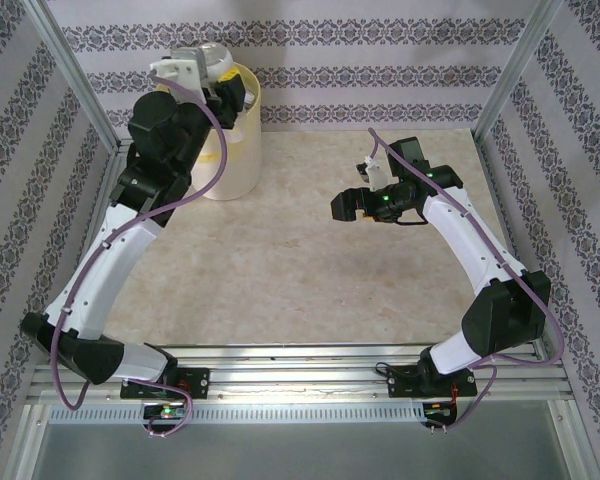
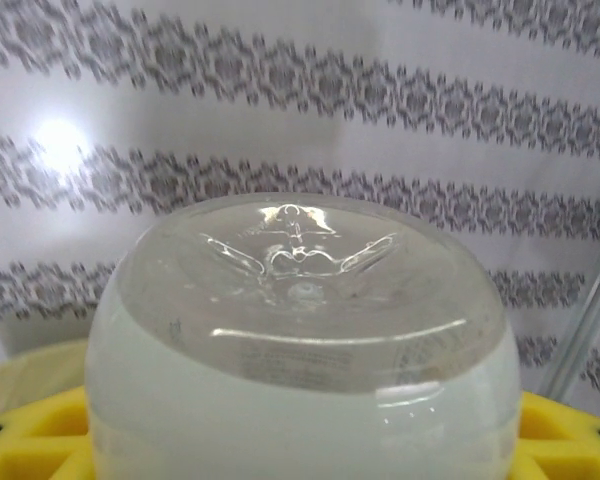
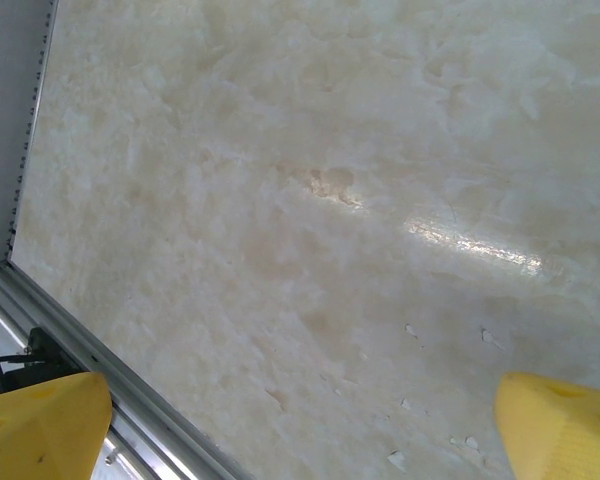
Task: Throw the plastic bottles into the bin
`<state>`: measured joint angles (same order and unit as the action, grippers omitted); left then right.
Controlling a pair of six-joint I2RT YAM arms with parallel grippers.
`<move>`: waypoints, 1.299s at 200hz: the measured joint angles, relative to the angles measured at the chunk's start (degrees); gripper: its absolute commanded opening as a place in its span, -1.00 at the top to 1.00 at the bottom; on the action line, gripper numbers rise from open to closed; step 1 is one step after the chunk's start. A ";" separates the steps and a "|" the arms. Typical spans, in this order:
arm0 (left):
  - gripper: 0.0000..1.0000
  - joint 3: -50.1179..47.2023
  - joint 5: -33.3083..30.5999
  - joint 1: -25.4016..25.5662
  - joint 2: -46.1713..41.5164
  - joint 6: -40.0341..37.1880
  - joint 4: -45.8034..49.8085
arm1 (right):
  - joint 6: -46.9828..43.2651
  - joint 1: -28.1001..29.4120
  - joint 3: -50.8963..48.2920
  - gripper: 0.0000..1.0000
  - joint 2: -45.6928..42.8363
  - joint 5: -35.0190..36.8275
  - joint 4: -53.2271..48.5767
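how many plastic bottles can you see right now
1. A clear plastic bottle is held in the left gripper, over the bin at the table's far left. More may be hidden inside the bin.

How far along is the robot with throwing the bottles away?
Nearly finished, it seems. Done: the table has no bottles lying on it, though the inside of the bin is hidden. In hand: the left gripper holds a clear bottle over the bin. Left: letting it drop. The right gripper is open, holding nothing, above the table.
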<state>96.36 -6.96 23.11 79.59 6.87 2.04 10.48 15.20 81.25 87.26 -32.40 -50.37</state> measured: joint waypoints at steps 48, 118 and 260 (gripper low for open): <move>0.93 -1.20 -1.46 -1.14 -1.36 -3.17 -8.96 | -0.04 0.07 0.79 -0.96 0.55 -0.17 -0.07; 0.94 -6.60 -1.42 -5.16 -1.31 -4.15 -15.19 | -0.37 0.07 2.29 -0.96 1.68 -0.31 -0.31; 0.97 -12.22 0.90 -11.39 -0.33 -4.17 -23.56 | -0.90 0.07 3.61 -0.96 3.61 -0.72 -0.61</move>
<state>84.14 -6.07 11.73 79.26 2.70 -21.52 9.58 15.27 84.86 90.87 -33.12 -50.98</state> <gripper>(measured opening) 0.586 0.978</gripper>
